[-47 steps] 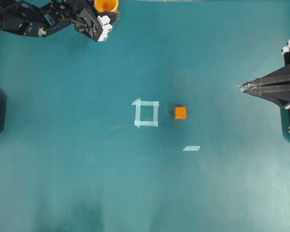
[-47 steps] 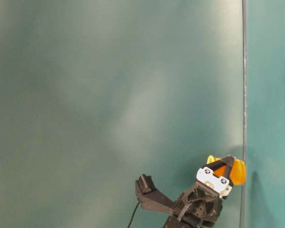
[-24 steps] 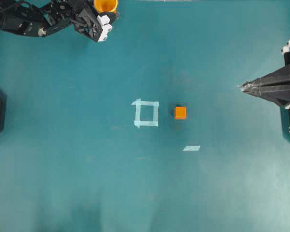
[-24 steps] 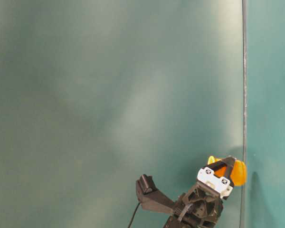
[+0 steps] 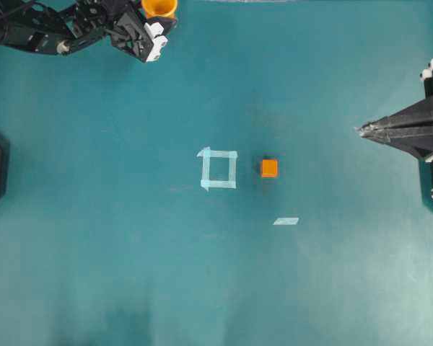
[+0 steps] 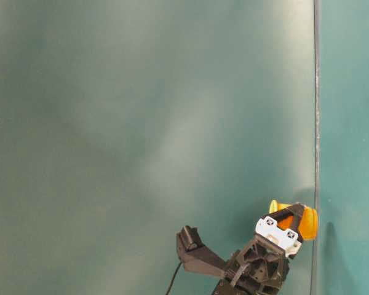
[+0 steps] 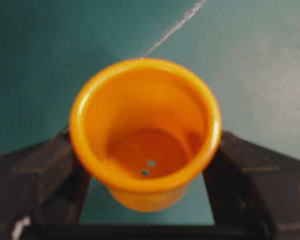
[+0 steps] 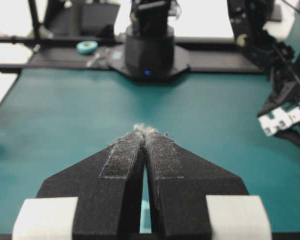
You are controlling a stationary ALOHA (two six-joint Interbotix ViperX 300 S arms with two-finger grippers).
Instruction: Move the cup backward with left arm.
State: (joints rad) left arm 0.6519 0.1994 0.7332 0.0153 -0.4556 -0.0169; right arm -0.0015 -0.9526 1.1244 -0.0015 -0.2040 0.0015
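Overhead view: the left arm [image 5: 50,32] is seen stretched along the top left edge of the table [image 5: 130,274], its links folded low and running from the left border toward the top middle. The left gripper [image 5: 159,16] points toward the far edge, white mounts facing the table centre. The cup [image 5: 159,6] is set between its fingers at the very top edge of the frame, partly cut off by the border.

Left wrist view: the cup [image 7: 145,132] is seen upright, mouth open to the camera, with a black finger [image 7: 40,180] pressed against each side of its wall just under the rim. The left gripper is closed on the cup. Whether the cup's base rests on the table cannot be told.

Table-level view: the left gripper [image 6: 295,222] is seen tilted upward and to the right, with the cup [image 6: 306,224] at its tip beside a thin vertical edge line.

The right gripper [image 5: 362,130] is held level at the right edge, pointing toward the table centre, well apart from everything. In the right wrist view its padded jaws are seen pressed together at the tips [image 8: 145,132], nothing between them.

A small orange cube [image 5: 269,168] lies just right of a taped square [image 5: 218,169] at mid-table; a tape strip [image 5: 286,221] lies nearby.
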